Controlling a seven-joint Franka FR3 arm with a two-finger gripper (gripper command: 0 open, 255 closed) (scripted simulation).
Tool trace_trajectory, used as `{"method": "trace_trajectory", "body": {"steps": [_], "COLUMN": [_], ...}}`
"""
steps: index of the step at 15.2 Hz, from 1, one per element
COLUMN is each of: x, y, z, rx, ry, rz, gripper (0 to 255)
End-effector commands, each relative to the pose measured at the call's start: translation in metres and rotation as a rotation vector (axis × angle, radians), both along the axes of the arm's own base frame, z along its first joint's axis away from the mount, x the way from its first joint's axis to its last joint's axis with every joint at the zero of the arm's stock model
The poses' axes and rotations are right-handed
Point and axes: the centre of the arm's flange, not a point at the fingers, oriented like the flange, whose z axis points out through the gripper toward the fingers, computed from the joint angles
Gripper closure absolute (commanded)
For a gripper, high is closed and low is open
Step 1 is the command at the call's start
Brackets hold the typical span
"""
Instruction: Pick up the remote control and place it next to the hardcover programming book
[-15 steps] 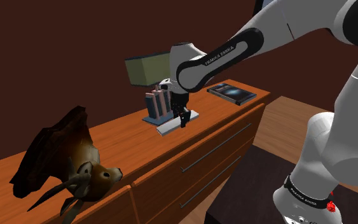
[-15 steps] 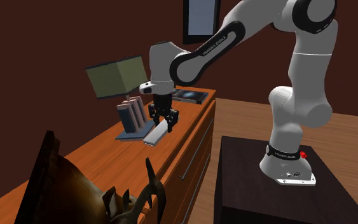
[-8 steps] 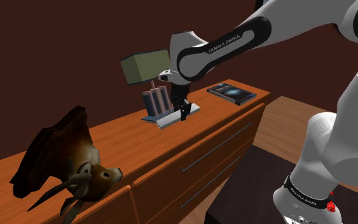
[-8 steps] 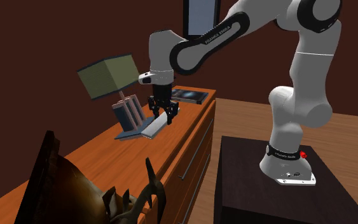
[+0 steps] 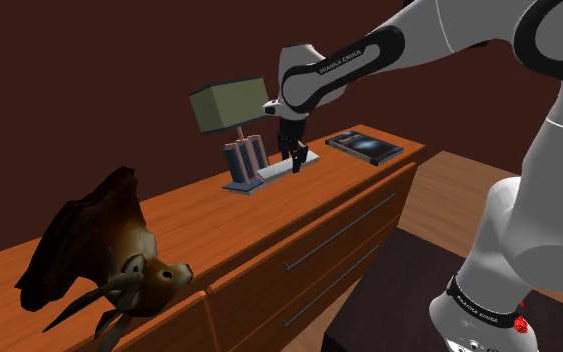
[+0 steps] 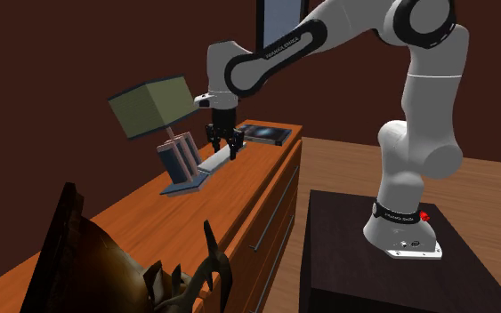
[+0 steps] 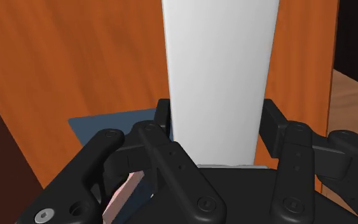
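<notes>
Holding the remote [image 5: 277, 171] clamped at one end, the gripper [image 5: 295, 160] hangs over the dresser [image 5: 189, 215]; the carry seems in hand. Next: swing to the book [image 5: 364, 146]; lay it flat alongside.

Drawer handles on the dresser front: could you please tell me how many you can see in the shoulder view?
2. The upper handle runs along the dresser's top drawer; the lower handle sits just beneath it. Others may be hidden behind the animal figurine.
</notes>
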Motion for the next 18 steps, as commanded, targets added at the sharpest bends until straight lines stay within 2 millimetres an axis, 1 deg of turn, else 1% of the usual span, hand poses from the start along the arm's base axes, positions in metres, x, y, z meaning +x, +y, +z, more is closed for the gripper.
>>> {"method": "trace_trajectory", "body": {"steps": [1,18], "x": [0.011,0.1], "y": [-0.025,-0.231], "z": [0.002,0.002], "rx": [0.0,0.0], "ry": [0.0,0.0], "rz": [0.002,0.002], "gripper": [255,255]}}
